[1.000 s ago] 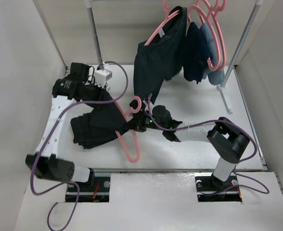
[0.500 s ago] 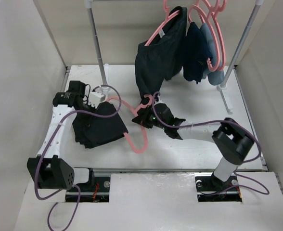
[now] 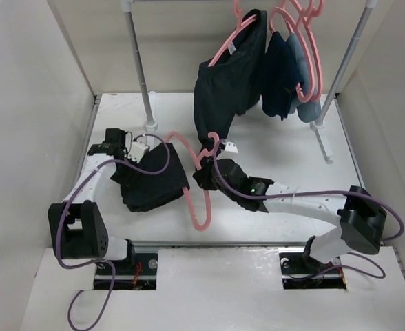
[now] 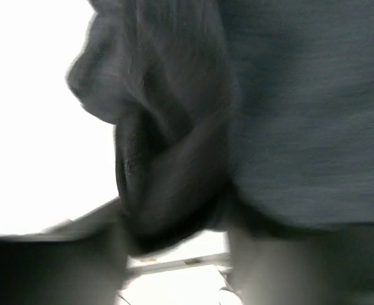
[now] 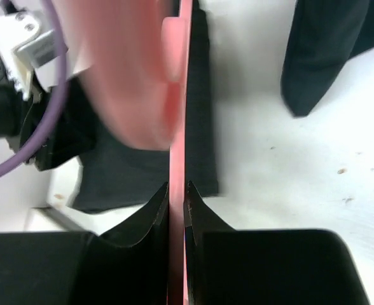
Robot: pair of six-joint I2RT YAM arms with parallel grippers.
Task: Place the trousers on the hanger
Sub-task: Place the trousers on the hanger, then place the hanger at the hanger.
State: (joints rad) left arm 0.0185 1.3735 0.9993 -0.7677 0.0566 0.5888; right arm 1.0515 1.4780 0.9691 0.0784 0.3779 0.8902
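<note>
The black trousers (image 3: 151, 185) lie bunched in a heap at the left of the table. My left gripper (image 3: 139, 148) is at the heap's left edge; in the blurred left wrist view dark cloth (image 4: 289, 95) fills the frame and a fold sits between the jaws (image 4: 174, 235). My right gripper (image 3: 204, 174) is shut on the pink hanger (image 3: 194, 200), which runs through the trousers. In the right wrist view the fingers (image 5: 177, 190) pinch the hanger's thin bar (image 5: 179, 127), with the trousers (image 5: 123, 171) beyond it.
A clothes rack stands at the back on two poles (image 3: 139, 62) (image 3: 344, 69). A shorter black garment (image 3: 226, 83) hangs there on a pink hanger, close behind my right gripper. Navy (image 3: 279, 76) and pale-blue (image 3: 304, 65) clothes hang beside it. Walls close in both sides.
My left gripper has drawn back towards the near edge, and the trousers have gathered into a tighter heap. My right arm has drawn back a little to the right, the hanger still in the trousers.
</note>
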